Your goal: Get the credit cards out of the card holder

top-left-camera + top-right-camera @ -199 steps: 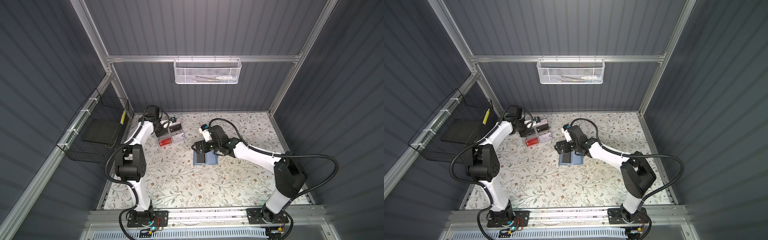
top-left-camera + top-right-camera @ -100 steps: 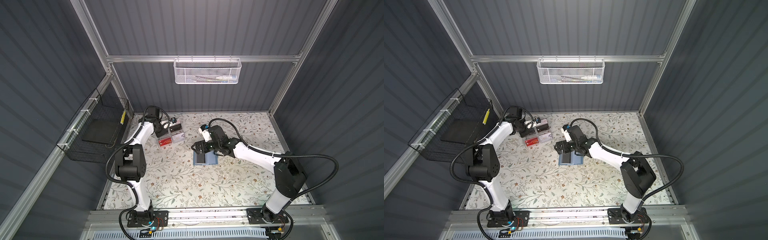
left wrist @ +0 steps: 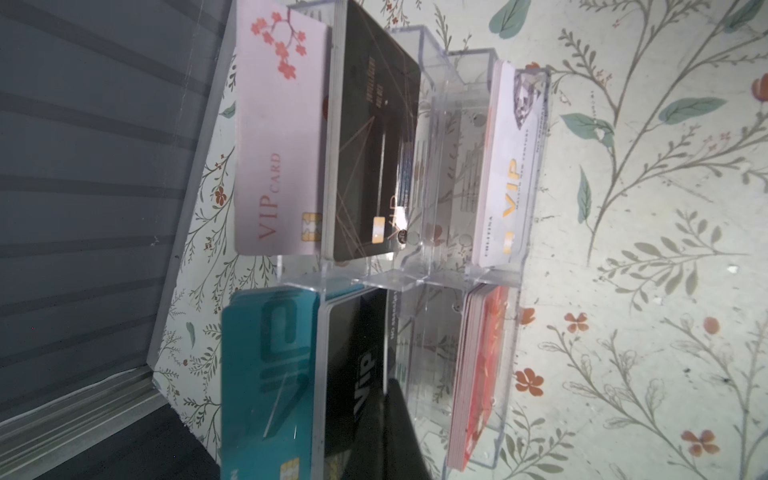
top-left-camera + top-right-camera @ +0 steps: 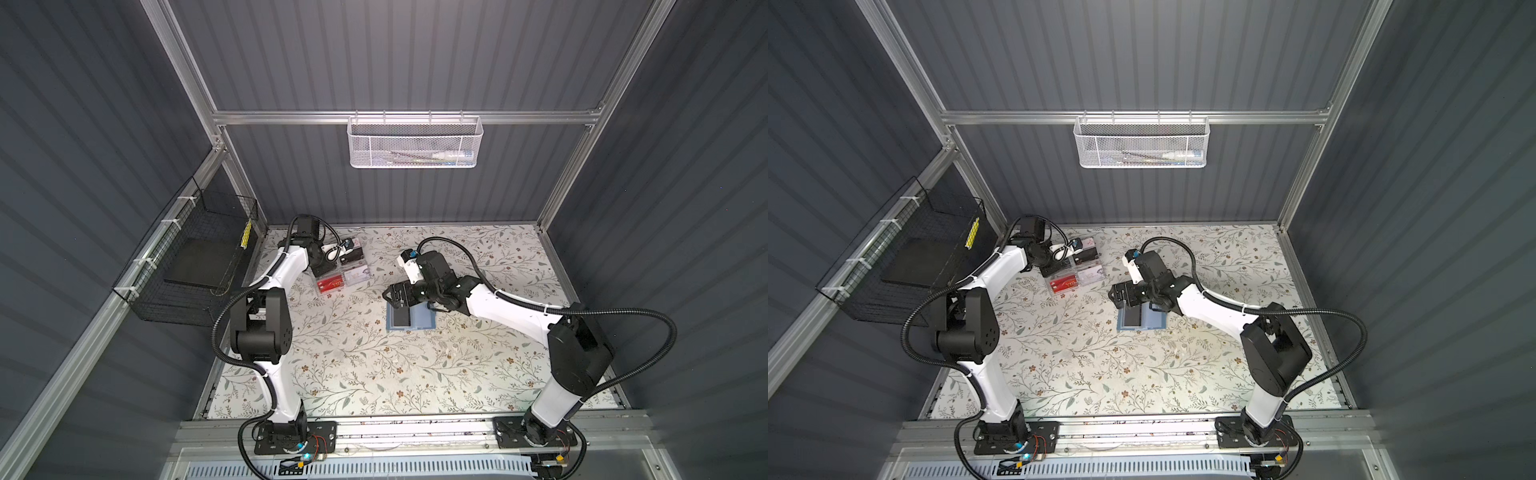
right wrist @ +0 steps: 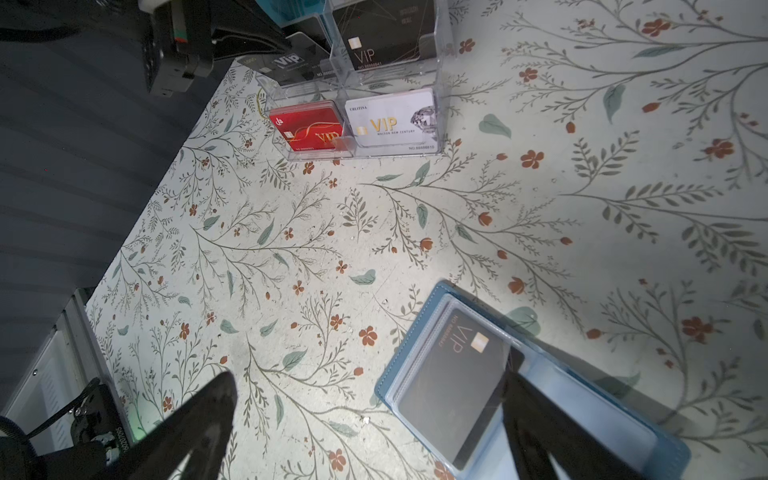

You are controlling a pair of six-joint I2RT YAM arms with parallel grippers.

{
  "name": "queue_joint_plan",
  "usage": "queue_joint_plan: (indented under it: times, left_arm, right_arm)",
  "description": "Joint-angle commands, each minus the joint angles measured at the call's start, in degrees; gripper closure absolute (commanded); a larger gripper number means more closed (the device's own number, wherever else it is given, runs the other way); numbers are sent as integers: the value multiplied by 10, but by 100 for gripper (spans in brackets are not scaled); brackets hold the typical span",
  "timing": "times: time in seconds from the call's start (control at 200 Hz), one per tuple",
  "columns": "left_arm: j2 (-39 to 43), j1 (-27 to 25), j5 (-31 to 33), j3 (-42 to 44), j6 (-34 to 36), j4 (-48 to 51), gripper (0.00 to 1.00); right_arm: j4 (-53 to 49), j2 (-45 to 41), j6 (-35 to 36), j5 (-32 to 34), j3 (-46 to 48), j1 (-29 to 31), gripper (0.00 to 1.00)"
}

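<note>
- Open on the table (image 4: 374, 374), the card holder (image 5: 417, 332) holds a black credit card (image 5: 453, 386) in its clear sleeve (image 5: 582, 419); right gripper (image 5: 368, 378) hovers above, fingers spread
- Card likely light, stiff, slick: pinch its exposed edge, or the holder may slide
- Beyond, left gripper (image 3: 392, 395) fingers pressed together at the acrylic rack (image 5: 442, 62), perhaps on a card
- Both wrist views read "VIP"

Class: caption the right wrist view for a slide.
Open right pincer poised over slate-blue folding wallet with black plastic VIP card sleeved inside.
</note>
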State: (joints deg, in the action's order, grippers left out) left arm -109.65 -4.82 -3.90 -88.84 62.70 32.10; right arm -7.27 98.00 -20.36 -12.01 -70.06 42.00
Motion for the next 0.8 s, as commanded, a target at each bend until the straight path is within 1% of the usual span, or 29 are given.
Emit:
queue_joint_plan:
  times: [0.0, 0.06, 0.16, 0.305, 0.405, 0.58, 0.675, 0.795]
  left_arm:
    - [20, 2, -8, 6, 35, 3, 100]
    - [22, 2, -9, 9, 33, -2, 100]
    - [22, 2, -5, 12, 32, -5, 91]
    - [26, 2, -4, 17, 29, -14, 89]
    - [28, 2, -2, 20, 29, -18, 84]
    - [32, 1, -1, 19, 28, -20, 83]
    - [35, -1, 3, 20, 29, -24, 81]
    - [36, -3, 12, 17, 30, -25, 81]
  right_arm:
    - [3, 7, 3, -4, 4, 4, 1]
    - [3, 7, 3, -4, 4, 4, 1]
    - [3, 7, 3, -4, 4, 5, 1]
    - [2, 7, 4, -4, 4, 5, 1]
    - [2, 7, 3, -4, 4, 5, 1]
    - [2, 7, 4, -3, 4, 6, 1]
    - [2, 6, 4, -3, 4, 6, 1]
    - [2, 6, 4, -2, 4, 6, 1]
